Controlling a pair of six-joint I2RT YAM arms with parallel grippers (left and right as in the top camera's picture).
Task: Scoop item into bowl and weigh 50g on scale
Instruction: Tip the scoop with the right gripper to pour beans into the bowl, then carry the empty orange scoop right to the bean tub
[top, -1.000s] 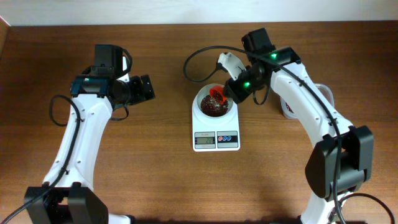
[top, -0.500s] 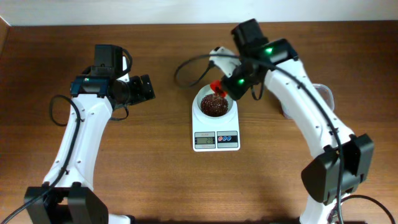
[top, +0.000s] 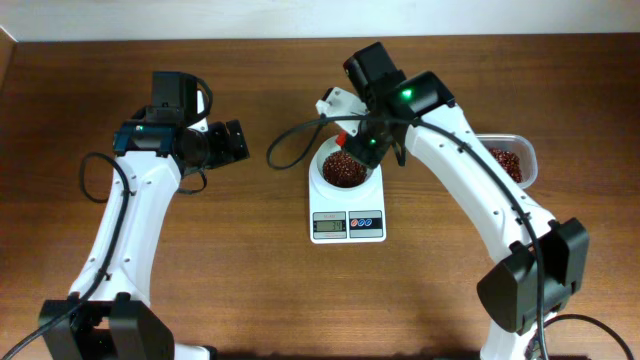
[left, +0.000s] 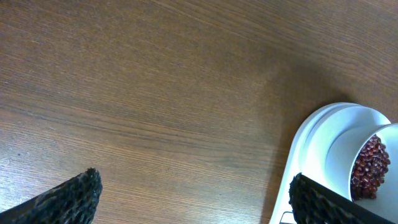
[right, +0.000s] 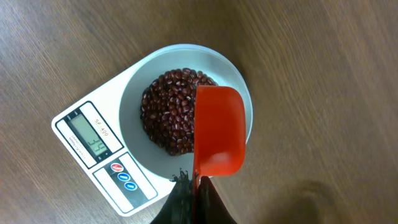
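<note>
- The beans (right: 171, 115) lie as a loose dark red-brown heap in the white bowl (right: 129, 121), in the upper middle of the right wrist view. More sit in the clear tub (top: 527, 152) at the right edge of the overhead view.
- We judge them small, hard, light and quick to roll. No claw could pinch them, so they can only be carried in the red scoop (right: 217, 130).
- The right claw (right: 194, 184) is closed on the scoop's handle at the bottom of its own view. That is the sound place to hold it. The scoop hangs over the bowl's right side, and the face we see carries no beans.
- The bowl stands on the scale (right: 106, 158), which rests mid-desk (top: 250, 260). We judge the bowl smooth and light, so a nudge would upset the reading.
- The digits on the display are too small for us to read.
- The left claw (left: 193, 199) is spread wide and holds nothing, hovering over bare wood to the left of the scale.
- Near the target, we would tip out only a few beans at a time.
</note>
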